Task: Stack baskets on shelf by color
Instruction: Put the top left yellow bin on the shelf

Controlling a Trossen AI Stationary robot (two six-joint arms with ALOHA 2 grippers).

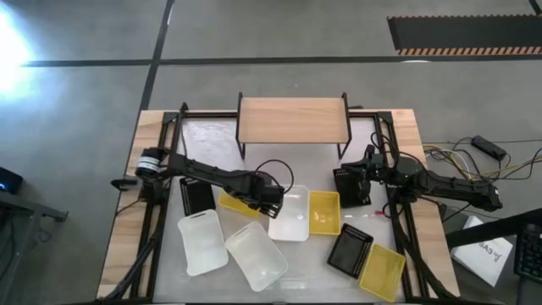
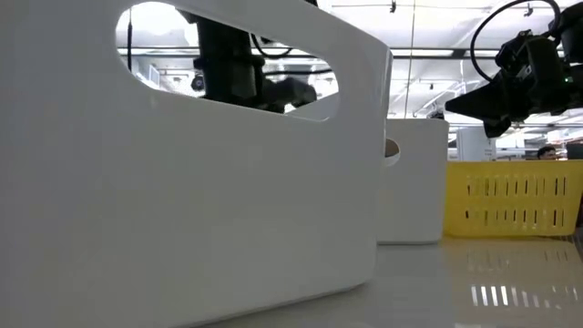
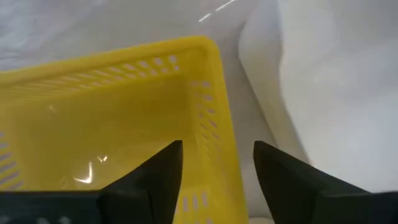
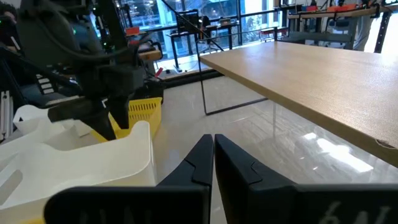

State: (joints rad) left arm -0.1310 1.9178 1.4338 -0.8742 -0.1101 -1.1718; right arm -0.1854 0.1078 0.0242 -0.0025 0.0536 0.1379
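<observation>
The shelf (image 1: 292, 119) stands at the back middle with a bare wooden top, also seen in the right wrist view (image 4: 323, 81). My left gripper (image 1: 269, 200) is low over a yellow basket (image 1: 235, 204) beside a white basket (image 1: 290, 216). Its jaws (image 3: 217, 168) are open and straddle the wall of that yellow basket (image 3: 124, 112), one finger inside and one outside. My right gripper (image 1: 362, 172) is shut (image 4: 213, 152) and hangs above a black basket (image 1: 349, 190) near the shelf's right leg. A second yellow basket (image 1: 324, 212) lies at the centre.
Two white baskets (image 1: 201, 242) (image 1: 257, 254) lie at the front left and a black basket (image 1: 196, 196) under the left arm. Another black basket (image 1: 350, 251) and a yellow one (image 1: 381, 271) sit at the front right. Cables trail off the table's right side.
</observation>
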